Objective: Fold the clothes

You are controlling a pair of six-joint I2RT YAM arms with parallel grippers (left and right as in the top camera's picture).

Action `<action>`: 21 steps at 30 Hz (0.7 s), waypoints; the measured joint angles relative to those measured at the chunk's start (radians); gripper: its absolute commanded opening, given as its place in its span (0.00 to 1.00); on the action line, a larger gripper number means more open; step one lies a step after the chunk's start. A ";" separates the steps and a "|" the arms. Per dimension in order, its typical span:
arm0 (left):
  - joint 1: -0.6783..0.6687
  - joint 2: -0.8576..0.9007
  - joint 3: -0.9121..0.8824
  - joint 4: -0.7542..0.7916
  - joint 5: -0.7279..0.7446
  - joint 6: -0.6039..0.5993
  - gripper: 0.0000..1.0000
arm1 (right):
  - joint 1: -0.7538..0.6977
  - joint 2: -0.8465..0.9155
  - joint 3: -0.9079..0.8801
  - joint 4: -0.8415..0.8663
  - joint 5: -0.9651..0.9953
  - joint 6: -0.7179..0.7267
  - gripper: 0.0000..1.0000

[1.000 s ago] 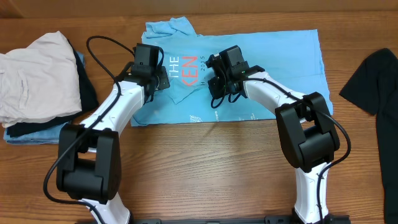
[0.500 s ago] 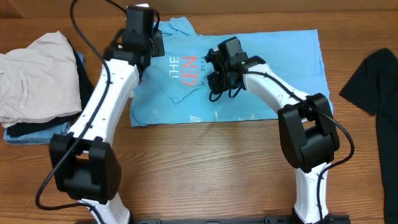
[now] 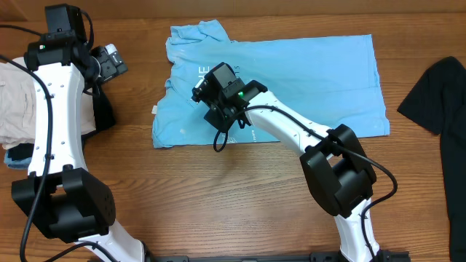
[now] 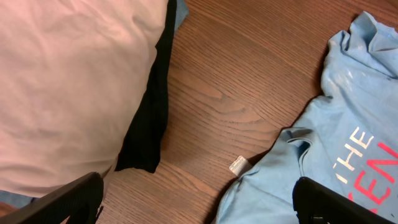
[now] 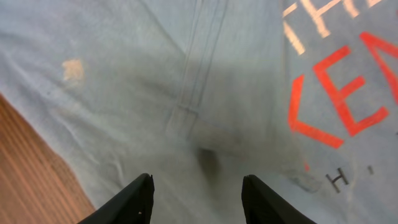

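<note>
Overhead: the right tool point(image 5: 198, 182) and left tool point(image 4: 199, 196) are standing open, gripping nothing.
The right tool is hovering over the T-shirt's point(image 3: 306, 80) lettered chest; the left tool is hanging above the table point(image 3: 218, 196) between the flat-lying T-shirt and a cream garment point(image 3: 36, 94).

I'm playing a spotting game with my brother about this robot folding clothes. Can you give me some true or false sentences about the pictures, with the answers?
1. The sky-blue cotton T-shirt lies spread on the brown wooden table. True.
2. The right gripper is pinching the T-shirt. False: its jaws stand apart over the cloth, gripping nothing.
3. The left gripper hangs over the T-shirt's lettering. False: it is open and off to the side, near the cream-beige fabric garment.
4. A plain black fabric garment lies at the table's right edge. True.
</note>
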 measured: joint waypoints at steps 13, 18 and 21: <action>0.000 0.000 0.000 0.000 0.009 0.000 1.00 | 0.077 0.093 0.006 0.073 0.112 -0.022 0.53; 0.000 0.000 0.000 0.000 0.010 0.000 1.00 | 0.079 0.100 0.010 0.122 0.134 0.014 0.42; 0.000 0.000 0.000 0.000 0.010 0.000 1.00 | 0.079 0.104 0.010 0.132 0.137 0.024 0.31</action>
